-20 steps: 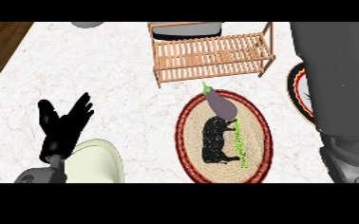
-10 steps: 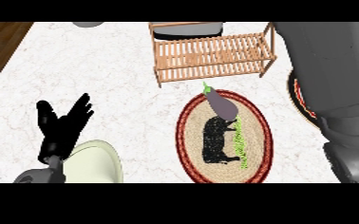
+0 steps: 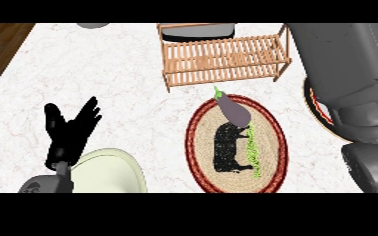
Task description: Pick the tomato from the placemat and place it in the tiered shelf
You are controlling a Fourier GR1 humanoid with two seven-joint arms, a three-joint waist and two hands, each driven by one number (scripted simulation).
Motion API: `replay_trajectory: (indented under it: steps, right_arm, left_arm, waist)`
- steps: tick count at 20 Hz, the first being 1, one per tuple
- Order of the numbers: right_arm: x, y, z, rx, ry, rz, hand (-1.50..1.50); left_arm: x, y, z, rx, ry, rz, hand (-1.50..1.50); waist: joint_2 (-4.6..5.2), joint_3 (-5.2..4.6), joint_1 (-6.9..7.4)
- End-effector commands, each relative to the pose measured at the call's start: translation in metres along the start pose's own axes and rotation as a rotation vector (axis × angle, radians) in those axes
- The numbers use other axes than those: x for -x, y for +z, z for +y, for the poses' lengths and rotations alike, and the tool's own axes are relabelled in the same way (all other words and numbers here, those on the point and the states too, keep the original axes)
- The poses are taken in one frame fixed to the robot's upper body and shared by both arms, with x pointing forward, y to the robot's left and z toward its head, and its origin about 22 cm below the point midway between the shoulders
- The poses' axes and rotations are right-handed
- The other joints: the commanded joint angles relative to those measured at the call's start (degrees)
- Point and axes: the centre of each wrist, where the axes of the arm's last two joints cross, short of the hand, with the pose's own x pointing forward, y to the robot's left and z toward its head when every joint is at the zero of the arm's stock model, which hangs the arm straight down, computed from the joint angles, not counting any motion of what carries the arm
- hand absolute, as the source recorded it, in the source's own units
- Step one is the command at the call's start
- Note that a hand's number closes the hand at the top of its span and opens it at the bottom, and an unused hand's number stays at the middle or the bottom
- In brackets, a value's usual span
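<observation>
Nothing moved; my left hand (image 3: pixel 70 132) rests spread. That smooth purple eggplant (image 3: pixel 235 112) (no tomato) looks slippery; grab its middle.

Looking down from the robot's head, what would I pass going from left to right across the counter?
Left hand → pale green plate → round woven placemat carrying a purple eggplant → grey right arm. The wooden tiered shelf sits farther back.

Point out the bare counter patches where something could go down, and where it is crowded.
Bare counter runs left of the shelf, above the left hand, and on down between that hand and the placemat. It is crowded at the right: the grey arm covers the counter there. The eggplant fills the narrow gap between shelf and placemat. A pale plate takes the lower left.
</observation>
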Motion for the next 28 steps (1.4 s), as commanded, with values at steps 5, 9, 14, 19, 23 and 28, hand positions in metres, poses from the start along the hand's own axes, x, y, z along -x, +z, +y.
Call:
replay_trajectory:
  steps: [5, 9, 14, 19, 23, 28]
  right_arm:
    - [0.004, -0.004, 0.006, -0.039, 0.035, -0.010, 1.50]
    - [0.008, -0.007, 0.001, 0.010, -0.053, 0.035, 1.50]
    - [0.013, -0.009, -0.011, 0.092, -0.254, 0.115, -1.50]
    - [0.012, -0.007, -0.010, 0.115, -0.471, 0.098, -1.50]
    - [0.023, -0.004, -0.006, 0.173, -0.620, 0.112, -1.50]
    - [0.032, -0.006, -0.065, 0.331, -0.682, 0.157, -1.50]
  left_arm:
    - [0.006, 0.009, 0.010, 0.016, 0.009, 0.005, 0.00]
    - [0.016, 0.009, -0.009, 0.009, 0.008, 0.009, 0.00]
    - [0.006, 0.012, 0.010, 0.023, 0.010, -0.002, 0.00]
    - [0.006, 0.003, -0.001, -0.013, 0.009, 0.001, 0.00]
    - [0.025, 0.013, 0.006, 0.016, 0.010, 0.022, 0.00]
    - [0.021, 0.007, 0.004, -0.018, 0.005, -0.007, 0.00]
  waist:
    - [-0.30, -0.03, -0.41]
    - [-0.21, -0.03, -0.35]
    - [-0.27, -0.02, -0.25]
    - [-0.17, -0.01, -0.45]
    - [-0.29, 0.00, -0.32]
    - [-0.34, -0.03, -0.85]
